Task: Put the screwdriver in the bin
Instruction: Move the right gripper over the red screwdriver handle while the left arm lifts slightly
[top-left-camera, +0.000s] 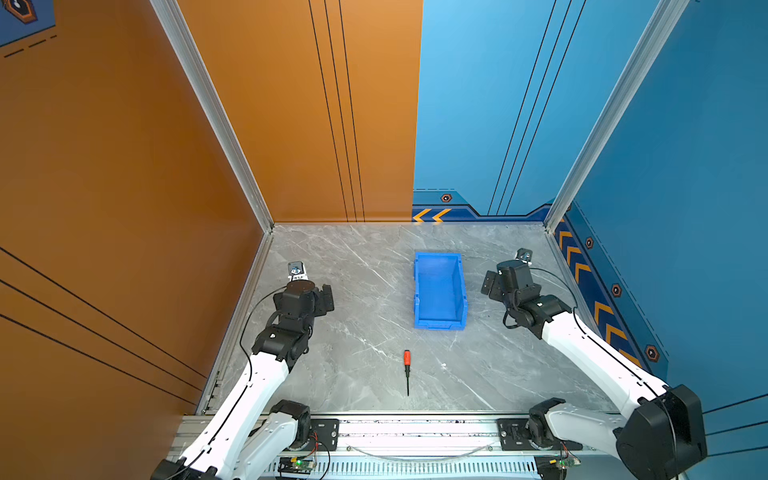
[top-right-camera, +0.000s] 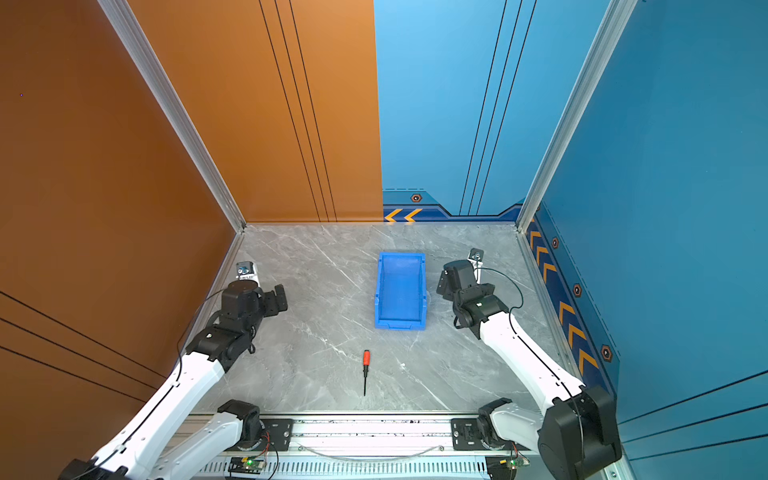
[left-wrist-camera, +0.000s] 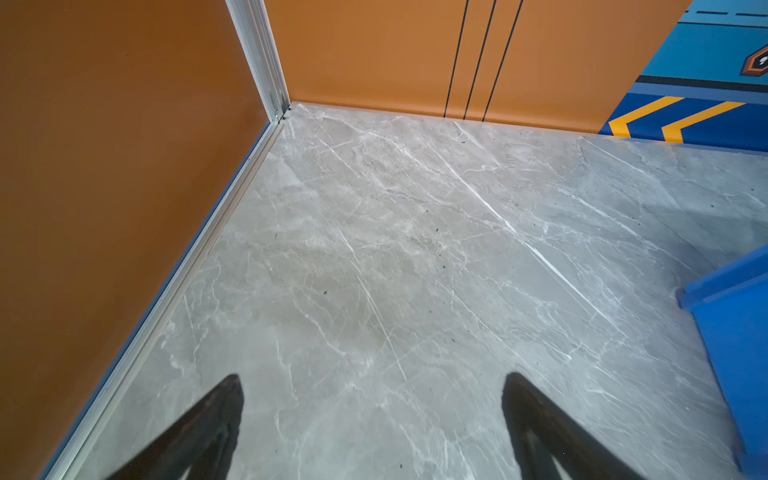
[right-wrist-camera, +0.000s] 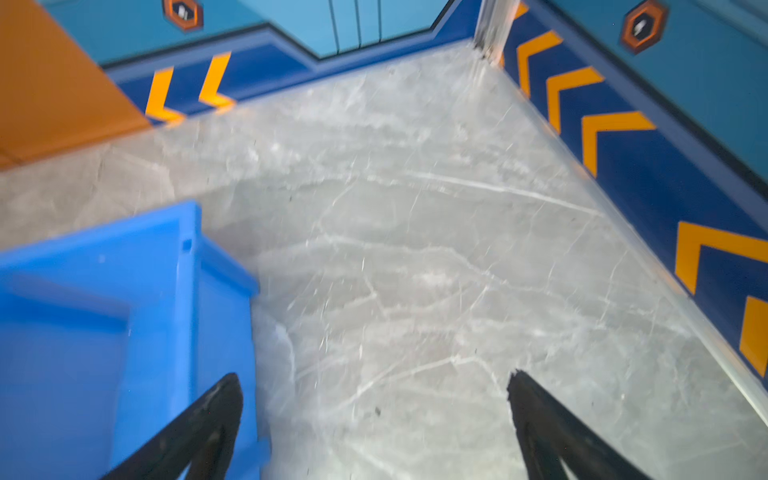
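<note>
The screwdriver (top-left-camera: 407, 365) (top-right-camera: 365, 365) lies flat on the marble table in both top views. It sits in front of the bin, red-orange handle toward the bin and thin shaft toward the near edge. Neither wrist view shows it. The blue bin (top-left-camera: 438, 291) (top-right-camera: 400, 291) stands empty at mid-table. My left gripper (left-wrist-camera: 374, 382) (top-left-camera: 326, 298) hovers open over bare table, well left of the bin (left-wrist-camera: 735, 332). My right gripper (right-wrist-camera: 374, 380) (top-left-camera: 490, 284) is open and holds nothing. It sits just beside the right wall of the bin (right-wrist-camera: 124, 311), in a blurred view.
Orange wall panels (top-left-camera: 124, 187) close the left side and blue panels (top-left-camera: 685, 208) the right; the back is half orange, half blue. An aluminium rail (top-left-camera: 415, 428) carrying both arm bases runs along the near edge. Bare marble (top-left-camera: 357, 291) lies between the left gripper and the bin.
</note>
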